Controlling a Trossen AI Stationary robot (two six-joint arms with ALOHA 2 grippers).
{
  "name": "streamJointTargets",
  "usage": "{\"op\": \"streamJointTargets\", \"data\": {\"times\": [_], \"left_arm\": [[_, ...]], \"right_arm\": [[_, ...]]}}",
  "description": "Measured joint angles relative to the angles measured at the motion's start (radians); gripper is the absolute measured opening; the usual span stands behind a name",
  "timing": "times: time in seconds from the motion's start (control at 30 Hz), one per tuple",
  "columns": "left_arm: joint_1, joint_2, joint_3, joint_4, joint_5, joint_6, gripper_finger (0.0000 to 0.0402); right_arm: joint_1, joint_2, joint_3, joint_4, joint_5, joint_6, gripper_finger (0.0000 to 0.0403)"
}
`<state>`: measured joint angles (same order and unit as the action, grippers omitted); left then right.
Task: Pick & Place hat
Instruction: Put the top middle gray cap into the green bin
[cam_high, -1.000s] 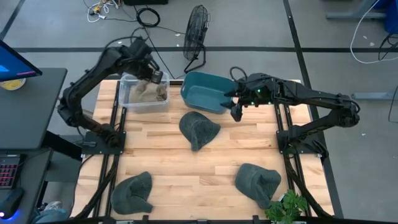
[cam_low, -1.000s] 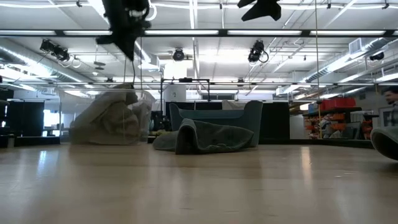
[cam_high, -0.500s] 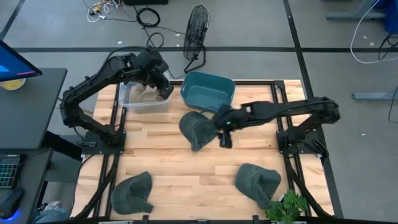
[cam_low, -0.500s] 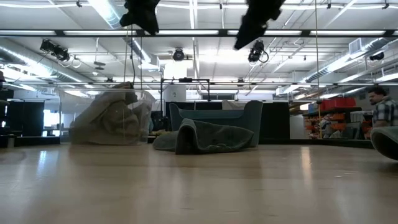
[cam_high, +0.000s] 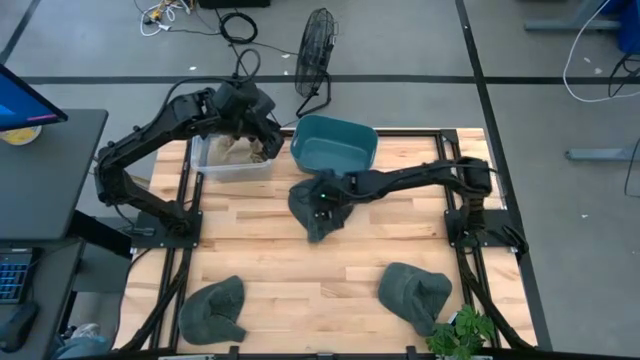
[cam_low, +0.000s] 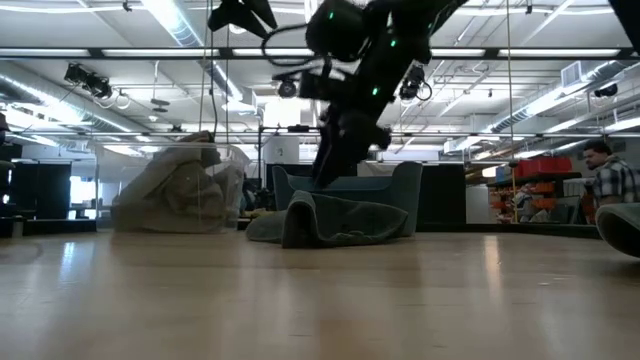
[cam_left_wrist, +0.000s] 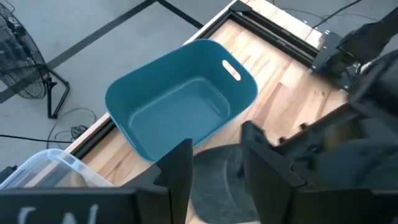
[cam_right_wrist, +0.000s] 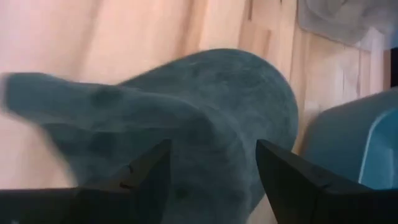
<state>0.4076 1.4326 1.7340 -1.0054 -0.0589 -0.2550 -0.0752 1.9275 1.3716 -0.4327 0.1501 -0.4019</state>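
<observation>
Along the far edge of the bench (cam_high: 300, 290) stand two containers side by side. Toward the far left corner is a clear plastic bin (cam_high: 232, 152) holding a crumpled grey-beige cloth (cam_low: 180, 195); the low view shows the fabric heaped up against the bin's see-through walls. Just beside it, near the middle of the far edge, sits a teal tub (cam_high: 333, 146) with a handle slot in its rim; the left wrist view looks straight into it and nothing lies inside.

Just in front of the teal tub, toward the bench's centre, lies a dark green hat (cam_high: 318, 208), slumped flat on the wood. The right gripper (cam_high: 326, 194) is down over this hat, its fingers (cam_right_wrist: 295, 177) spread apart with the hat's crown between them in the right wrist view; whether they touch the fabric cannot be told.

The left gripper (cam_high: 268, 138) hovers above the gap between the clear bin and the teal tub, its fingers (cam_left_wrist: 180, 171) parted and holding nothing.

Two more green hats rest on the near edge: one by the near left corner (cam_high: 214, 308), one toward the near right corner (cam_high: 412, 292), next to a small green plant (cam_high: 462, 332).
</observation>
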Motion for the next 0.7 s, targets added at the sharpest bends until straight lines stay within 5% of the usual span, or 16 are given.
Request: {"op": "streamJointTargets", "data": {"times": [0.33,0.6,0.7], "left_arm": [[0.0,0.0,0.0,0.0,0.0,-0.003,0.0142],[0.0,0.0,0.0,0.0,0.001,-0.003,0.0142],[0.001,0.0,0.0,-0.001,0.001,-0.003,0.0142]], "right_arm": [[-0.068,0.112,0.002,0.021,-0.002,-0.005,0.0215],[-0.054,0.069,0.002,-0.043,-0.022,0.093,0.0026],[-0.041,0.006,0.0,-0.091,-0.086,0.171,0.002]]}}
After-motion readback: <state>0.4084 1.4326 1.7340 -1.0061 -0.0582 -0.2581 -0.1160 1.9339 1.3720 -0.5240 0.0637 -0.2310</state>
